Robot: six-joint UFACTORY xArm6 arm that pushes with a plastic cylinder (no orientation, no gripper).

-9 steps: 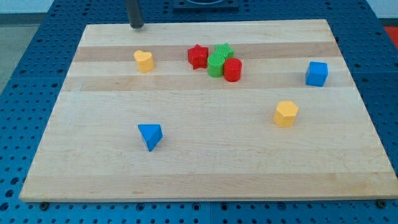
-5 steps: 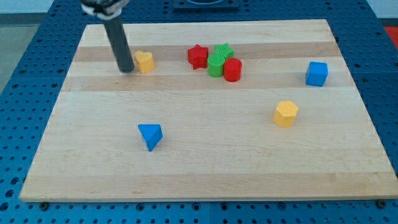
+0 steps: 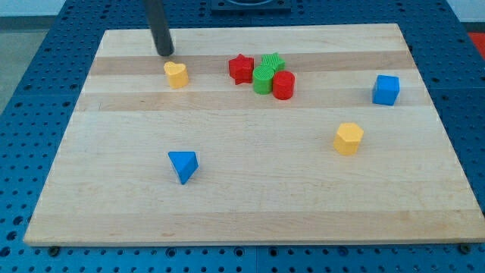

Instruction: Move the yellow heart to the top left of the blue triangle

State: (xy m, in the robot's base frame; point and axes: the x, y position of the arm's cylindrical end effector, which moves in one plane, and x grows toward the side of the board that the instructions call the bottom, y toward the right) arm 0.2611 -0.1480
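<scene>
A pale wooden surface (image 3: 250,205) lies on a blue perforated bench (image 3: 30,114). The arm ends in a dark rod with no pincer, so nothing can open, close or clamp. The rod's tip (image 3: 165,54) rests near the far edge, just beyond the yellow heart (image 3: 176,74), at about eleven o'clock from it and apart from it. That placement seems deliberate: the heart must travel toward the view's bottom, and a push from its far side would send it that way.

The yellow heart sits in the upper left part of the surface. The blue triangle (image 3: 183,165) lies well apart from it, almost straight toward six o'clock. The goal spot, at about ten or eleven o'clock from the triangle, is not yet occupied, so the move appears barely begun.

Eight blocks are visible. Two are yellow: the heart and a pentagon-like block (image 3: 348,139) at the right. Two are blue: the triangle and a cube (image 3: 386,89). Two are red: a star (image 3: 241,68) and a cylinder (image 3: 283,85). Two are green (image 3: 264,78), shapes unclear. The red and green four huddle together, touching
</scene>
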